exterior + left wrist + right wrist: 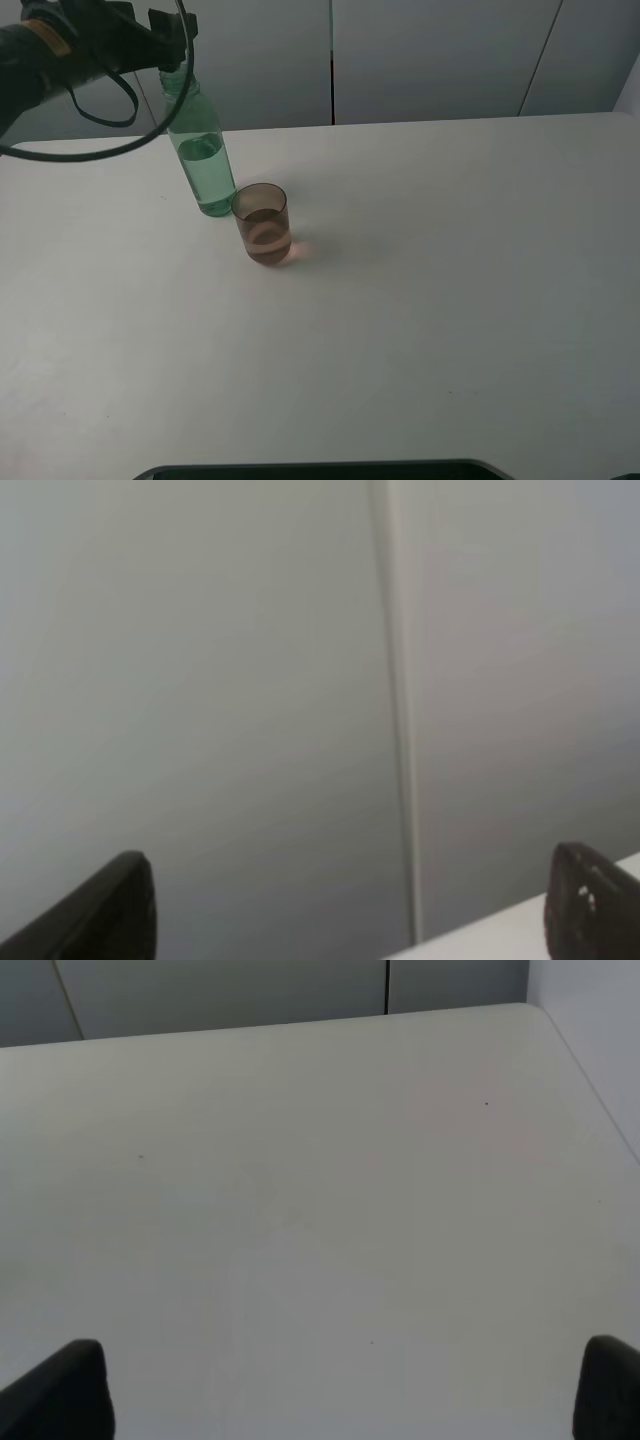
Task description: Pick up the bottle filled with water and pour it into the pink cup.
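The left hand [178,45] is raised at the far left of the surface [420,320], just above and touching or nearly touching the neck of the bottle [203,165]. Its fingers [110,915] stand wide apart with nothing between them. The bottle stands upright, partly filled. The cup [264,223] stands upright just right of the bottle, toward the front, holding liquid. The right hand [340,1390] is spread wide above bare surface.

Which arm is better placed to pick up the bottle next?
The left. Its claw hangs open right by the bottle neck at the table's far left. The right claw is open too, but its wrist view shows only bare tabletop.
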`<state>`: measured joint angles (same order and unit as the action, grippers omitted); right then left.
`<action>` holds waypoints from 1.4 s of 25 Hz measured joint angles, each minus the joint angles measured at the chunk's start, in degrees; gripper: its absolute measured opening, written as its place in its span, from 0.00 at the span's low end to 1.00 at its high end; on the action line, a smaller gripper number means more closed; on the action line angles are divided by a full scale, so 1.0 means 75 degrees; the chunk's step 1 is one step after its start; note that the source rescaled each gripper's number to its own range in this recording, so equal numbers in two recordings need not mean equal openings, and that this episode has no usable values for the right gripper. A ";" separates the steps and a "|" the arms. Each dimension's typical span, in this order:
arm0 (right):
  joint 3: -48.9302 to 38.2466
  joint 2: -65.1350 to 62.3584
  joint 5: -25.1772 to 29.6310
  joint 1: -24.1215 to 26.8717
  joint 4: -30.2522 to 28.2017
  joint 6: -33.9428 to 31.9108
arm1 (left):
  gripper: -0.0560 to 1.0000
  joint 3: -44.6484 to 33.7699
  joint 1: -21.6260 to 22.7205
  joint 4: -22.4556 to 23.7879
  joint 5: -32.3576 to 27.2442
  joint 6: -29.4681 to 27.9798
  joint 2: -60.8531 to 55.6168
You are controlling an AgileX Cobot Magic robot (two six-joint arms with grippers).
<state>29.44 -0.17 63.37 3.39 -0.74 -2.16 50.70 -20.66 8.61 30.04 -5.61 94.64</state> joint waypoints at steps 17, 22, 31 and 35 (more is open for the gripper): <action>0.0000 0.0000 0.0000 0.0000 0.0000 0.0000 | 0.99 0.3608 0.2059 -0.0768 -1.2272 0.0102 -0.0130; 0.0000 0.0000 0.0000 0.0000 0.0000 0.0000 | 0.99 0.3324 0.2059 -0.0807 -1.3176 0.0134 -0.0349; 0.0000 0.0000 0.0000 0.0000 0.0000 0.0000 | 0.99 0.0610 0.2059 -0.0949 -1.3294 0.0139 -0.2688; 0.0000 0.0000 0.0000 0.0000 0.0000 0.0000 | 0.99 -0.0403 0.2059 -0.0960 -1.3294 0.0139 -0.4219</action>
<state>29.44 -0.17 63.37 3.39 -0.74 -2.16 47.67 -5.22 1.40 -69.67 -4.56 63.00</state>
